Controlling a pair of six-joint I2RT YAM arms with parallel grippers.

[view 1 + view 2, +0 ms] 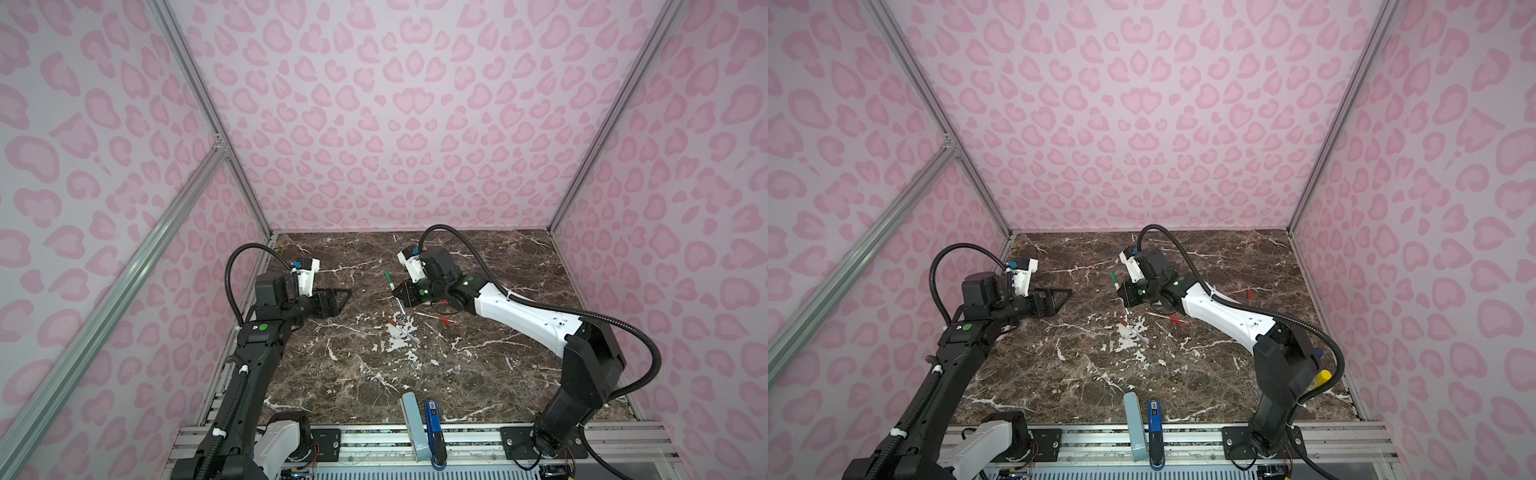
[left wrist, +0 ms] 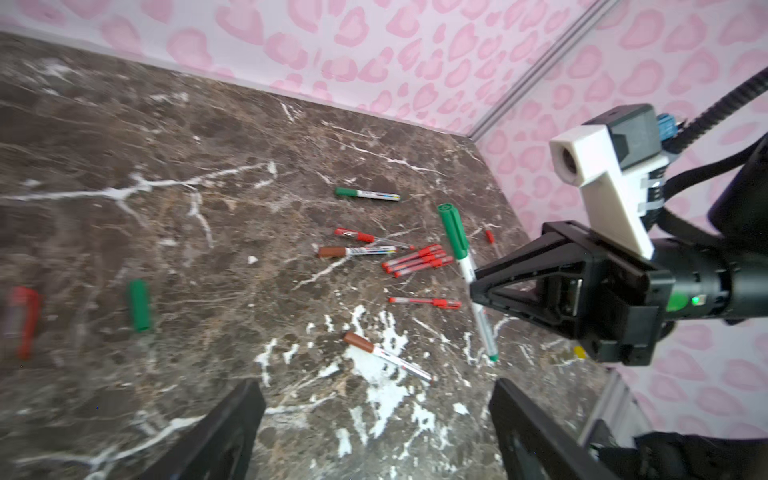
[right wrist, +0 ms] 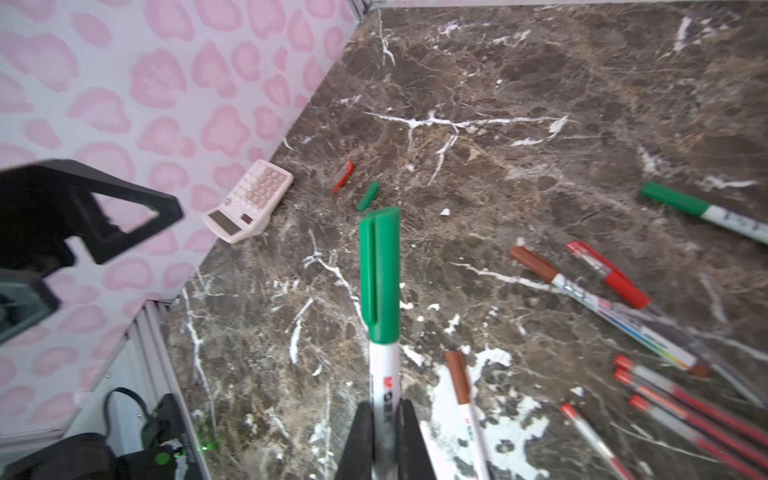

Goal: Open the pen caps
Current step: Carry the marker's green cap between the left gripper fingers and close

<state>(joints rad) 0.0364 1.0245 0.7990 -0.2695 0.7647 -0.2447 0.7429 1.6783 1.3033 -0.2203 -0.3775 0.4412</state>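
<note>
Right pincer (image 3: 384,419) is clenching a marker (image 3: 383,374); left pincer (image 2: 374,386) is gaping empty, apart from the marker, likely needing next to grip its green cap (image 3: 379,270) and pull.

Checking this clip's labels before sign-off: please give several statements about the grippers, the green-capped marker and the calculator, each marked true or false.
1. The right gripper is shut on the white-barrelled marker. True.
2. That marker's green plastic cap is already off. False: it sits on the barrel.
3. The left gripper is open and empty. True.
4. The pink rectangular calculator lies mid-table. False: it lies beside the pink-patterned wall.
5. A loose short green cap lies on the brown marble tabletop. True.
</note>
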